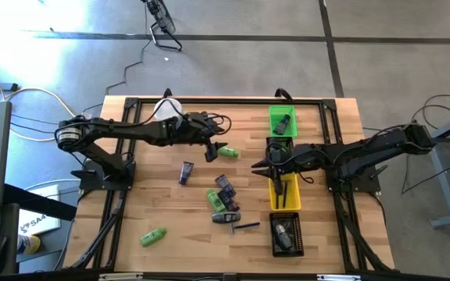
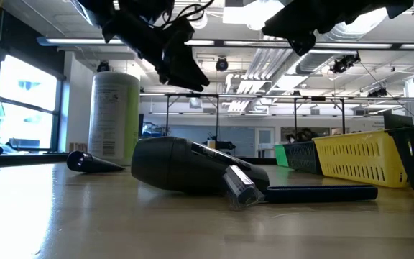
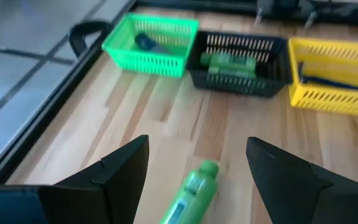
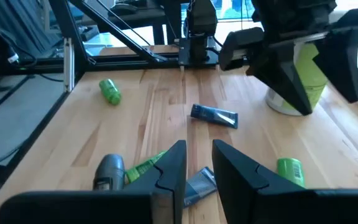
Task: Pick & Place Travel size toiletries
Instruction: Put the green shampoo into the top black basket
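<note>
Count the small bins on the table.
4, in a row along the right side: a green bin at the far end, a black bin next, partly covered, then a yellow bin, then a second black bin nearest.

Counted on the table: four bins, one green (image 1: 281,119), one yellow (image 1: 285,191), two black (image 1: 286,235); one pale-green canister (image 1: 167,109); two loose green bottles (image 1: 153,236) (image 1: 228,152).

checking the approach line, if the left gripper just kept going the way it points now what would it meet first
Most likely the green mini bottle lying on the table between the open left gripper fingers. It looks lower than the gripper, so contact depends on how steeply the gripper is angled down. Beyond it, only bare wood shows before the black bin.
</note>
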`<move>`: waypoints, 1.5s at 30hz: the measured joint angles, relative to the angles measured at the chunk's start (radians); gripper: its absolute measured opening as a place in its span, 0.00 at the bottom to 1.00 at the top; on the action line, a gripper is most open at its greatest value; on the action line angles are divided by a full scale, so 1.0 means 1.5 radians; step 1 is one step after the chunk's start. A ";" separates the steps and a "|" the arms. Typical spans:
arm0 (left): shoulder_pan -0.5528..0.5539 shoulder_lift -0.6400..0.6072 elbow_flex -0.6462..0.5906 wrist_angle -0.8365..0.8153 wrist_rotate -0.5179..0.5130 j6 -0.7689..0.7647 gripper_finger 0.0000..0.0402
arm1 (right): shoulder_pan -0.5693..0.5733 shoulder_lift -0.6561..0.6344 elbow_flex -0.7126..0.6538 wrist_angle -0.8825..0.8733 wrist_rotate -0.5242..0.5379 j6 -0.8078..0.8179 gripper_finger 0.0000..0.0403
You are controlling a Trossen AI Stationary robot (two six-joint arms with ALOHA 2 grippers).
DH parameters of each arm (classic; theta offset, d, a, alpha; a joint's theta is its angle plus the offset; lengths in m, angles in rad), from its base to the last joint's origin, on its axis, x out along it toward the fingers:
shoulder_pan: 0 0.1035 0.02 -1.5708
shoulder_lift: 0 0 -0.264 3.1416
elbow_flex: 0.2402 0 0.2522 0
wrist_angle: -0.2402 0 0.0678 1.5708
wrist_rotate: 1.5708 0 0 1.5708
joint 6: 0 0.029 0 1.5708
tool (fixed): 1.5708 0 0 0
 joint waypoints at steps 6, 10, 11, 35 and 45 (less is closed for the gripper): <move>0.005 0.019 0.070 -0.089 0.002 0.036 0.60 | 0.000 -0.010 0.000 -0.001 0.000 -0.013 0.17; 0.020 0.056 0.128 -0.148 0.015 0.058 0.54 | 0.000 -0.010 0.000 -0.009 0.000 -0.013 0.17; 0.025 0.067 0.140 -0.159 0.017 0.059 0.53 | 0.000 -0.010 0.000 -0.010 0.000 -0.013 0.17; 0.031 0.244 0.209 -0.176 -0.001 0.128 0.51 | 0.000 -0.009 0.000 -0.044 0.000 -0.010 0.17; 0.030 0.244 0.209 -0.187 -0.008 0.113 0.52 | 0.000 -0.009 0.000 -0.062 -0.002 0.008 0.17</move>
